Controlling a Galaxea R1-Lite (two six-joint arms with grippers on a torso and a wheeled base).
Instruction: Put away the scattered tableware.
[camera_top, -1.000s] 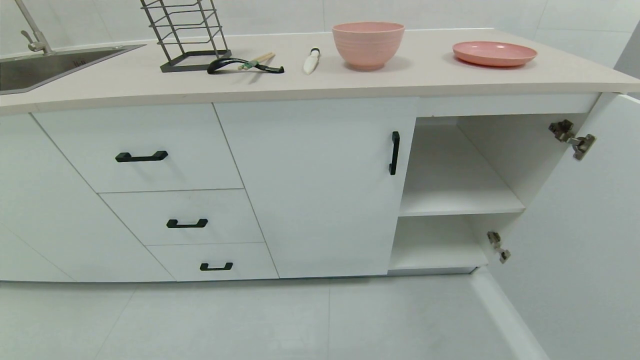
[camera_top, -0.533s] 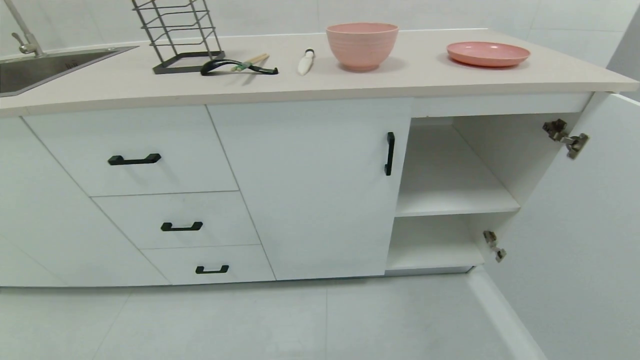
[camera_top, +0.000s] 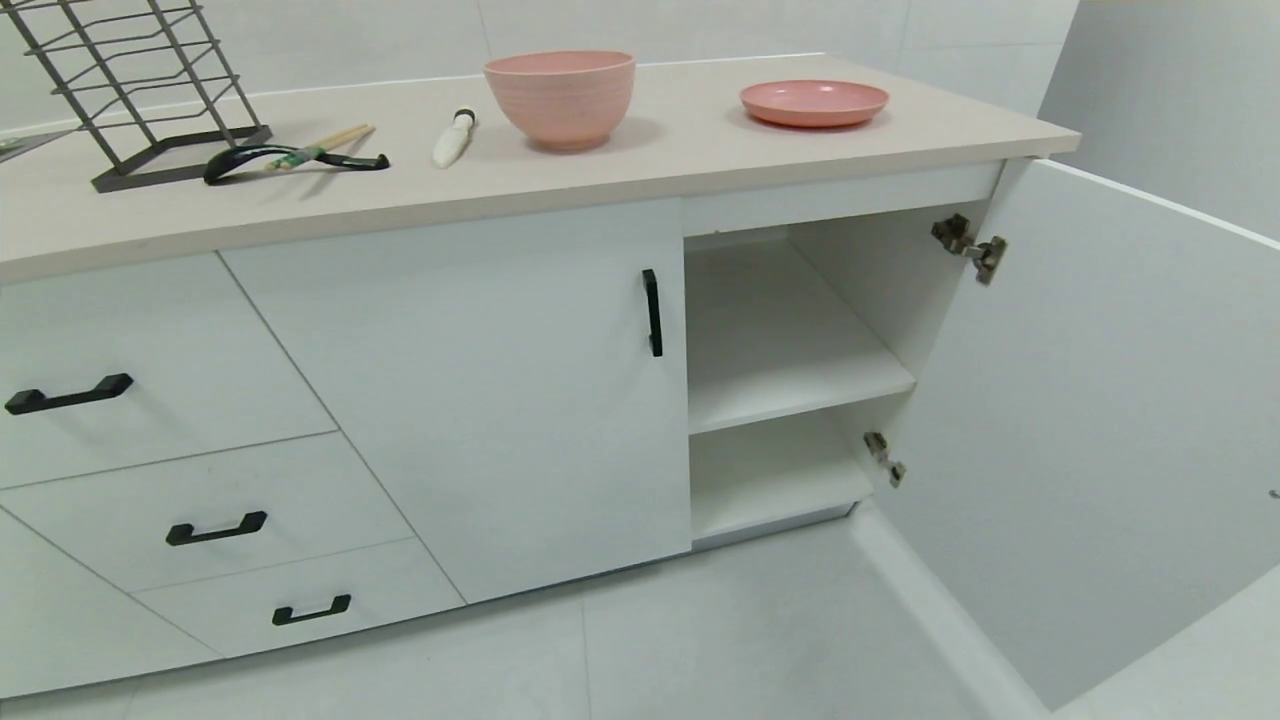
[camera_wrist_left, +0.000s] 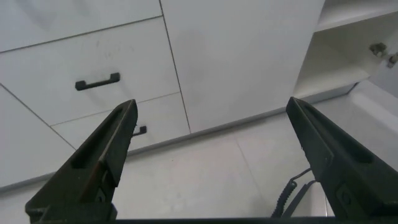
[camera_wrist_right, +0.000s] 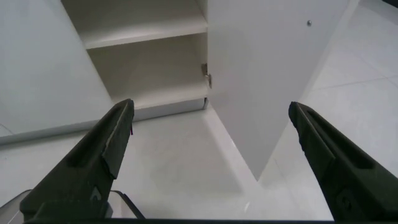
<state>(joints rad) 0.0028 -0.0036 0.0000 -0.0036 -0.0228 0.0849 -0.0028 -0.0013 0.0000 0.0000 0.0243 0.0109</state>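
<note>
Left pincer (camera_wrist_left: 211, 104): jaws spread wide, nothing between them; it is held high, facing the drawers (camera_wrist_left: 93, 68).
Right pincer (camera_wrist_right: 210, 107): equally wide and empty, pointed at the open cupboard.
Cupboard door (camera_top: 1080, 420): swung fully out, baring two shelves (camera_top: 790, 350) — likely where the pieces go.
Bench (camera_top: 640, 165): carries all the tableware, none stowed yet.
Pink bowl (camera_top: 560, 95): upright mid-bench, with the pink plate (camera_top: 814, 102) well apart toward the right end.
Small pieces: white-handled utensil (camera_top: 452, 140) just beside the bowl; chopsticks (camera_top: 320, 148) lie across a black spoon (camera_top: 260, 160) near the wire rack (camera_top: 130, 90).
</note>
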